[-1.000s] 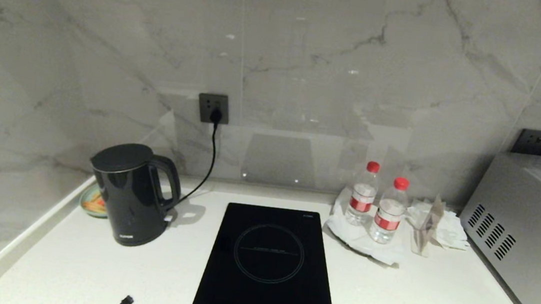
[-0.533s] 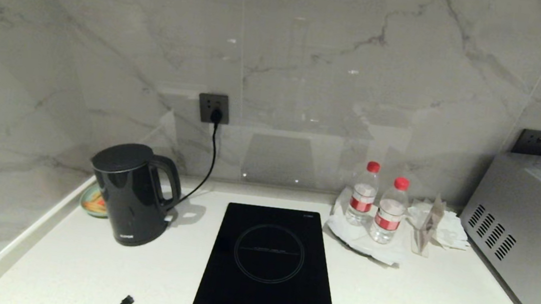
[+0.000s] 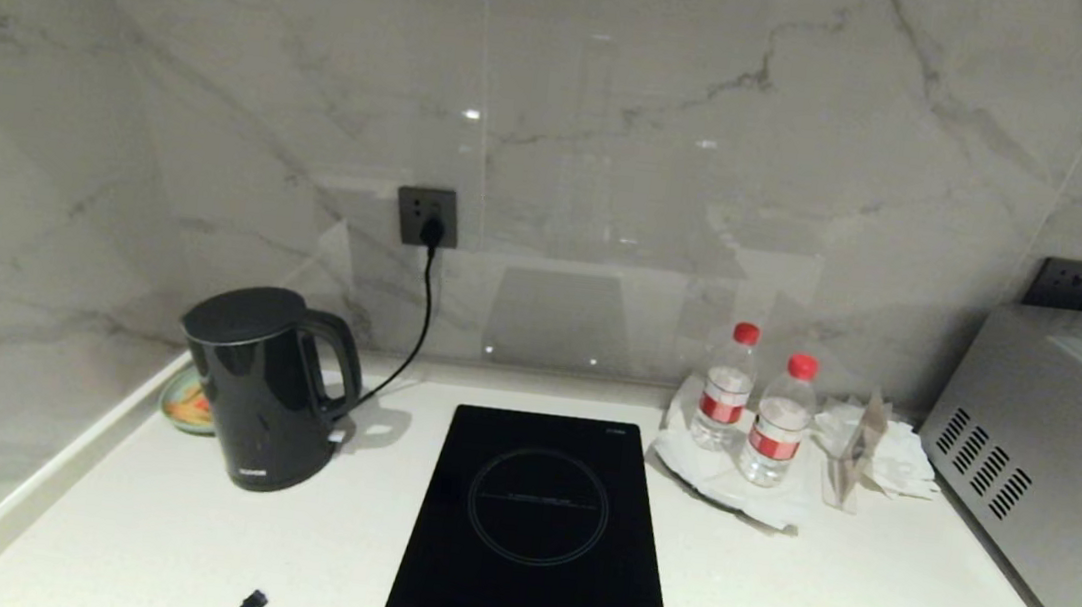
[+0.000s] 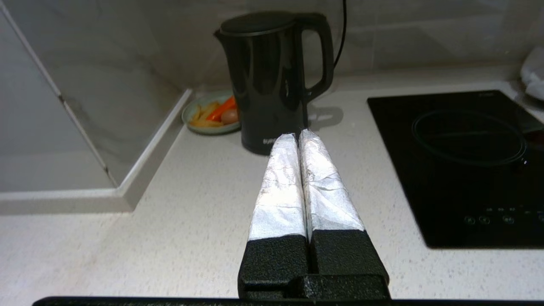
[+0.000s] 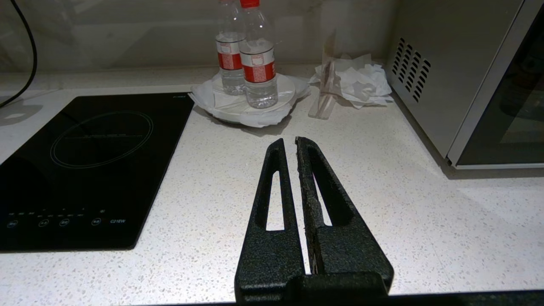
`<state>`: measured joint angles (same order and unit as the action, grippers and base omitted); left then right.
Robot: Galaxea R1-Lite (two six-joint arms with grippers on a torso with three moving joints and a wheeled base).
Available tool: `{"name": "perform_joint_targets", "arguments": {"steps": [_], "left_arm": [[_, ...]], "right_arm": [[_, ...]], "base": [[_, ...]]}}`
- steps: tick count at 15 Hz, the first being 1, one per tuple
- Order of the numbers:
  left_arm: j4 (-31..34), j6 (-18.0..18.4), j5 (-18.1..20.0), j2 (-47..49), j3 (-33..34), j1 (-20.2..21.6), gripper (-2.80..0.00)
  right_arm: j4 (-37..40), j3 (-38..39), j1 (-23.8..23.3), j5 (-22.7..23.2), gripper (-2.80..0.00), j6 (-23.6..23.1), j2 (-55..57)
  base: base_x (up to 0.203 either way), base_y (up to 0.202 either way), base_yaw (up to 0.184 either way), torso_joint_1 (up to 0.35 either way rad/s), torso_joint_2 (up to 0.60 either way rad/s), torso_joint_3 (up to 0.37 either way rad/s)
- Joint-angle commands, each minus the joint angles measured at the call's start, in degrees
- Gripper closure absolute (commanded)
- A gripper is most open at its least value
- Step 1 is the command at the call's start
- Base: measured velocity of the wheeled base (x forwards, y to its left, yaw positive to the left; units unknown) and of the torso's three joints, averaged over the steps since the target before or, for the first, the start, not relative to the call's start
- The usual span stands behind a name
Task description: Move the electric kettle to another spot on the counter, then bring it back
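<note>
Fingers of left gripper pressed together empty, levelled at electric kettle.

One electric kettle stands on the counter, at about nine o'clock from the single induction hob. Two water bottles at two o'clock. One microwave. One dish of food behind the kettle, holding perhaps three or four pieces. Three wall outlets.
</note>
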<state>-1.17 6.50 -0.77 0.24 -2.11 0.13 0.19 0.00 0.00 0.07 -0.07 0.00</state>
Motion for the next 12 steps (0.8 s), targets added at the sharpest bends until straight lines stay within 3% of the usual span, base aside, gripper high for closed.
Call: {"name": "perform_joint_targets", "arguments": {"steps": [1, 2, 7, 12], "left_arm": [[1.70, -0.83, 0.57, -0.23, 1.63, -0.09, 0.00], [4.57, -1.81, 0.96, -0.24, 1.06, -0.14, 0.00], [4.43, -2.90, 1.03, -0.24, 0.79, -0.13, 0.00], [4.34, -3.33, 0.86, -0.24, 0.79, -0.13, 0.00]], "right_arm": [[-0.02, 0.00, 0.00, 0.01, 0.00, -0.01, 0.00], [-0.02, 0.00, 0.00, 0.01, 0.00, -0.01, 0.09], [-0.02, 0.00, 0.00, 0.01, 0.00, -0.01, 0.08], [-0.02, 0.00, 0.00, 0.01, 0.00, -0.01, 0.00]], "base": [[0.000, 0.000, 0.000, 0.000, 0.00, 0.000], [0.000, 0.000, 0.000, 0.000, 0.00, 0.000], [0.000, 0.000, 0.000, 0.000, 0.00, 0.000], [0.000, 0.000, 0.000, 0.004, 0.00, -0.144]]}}
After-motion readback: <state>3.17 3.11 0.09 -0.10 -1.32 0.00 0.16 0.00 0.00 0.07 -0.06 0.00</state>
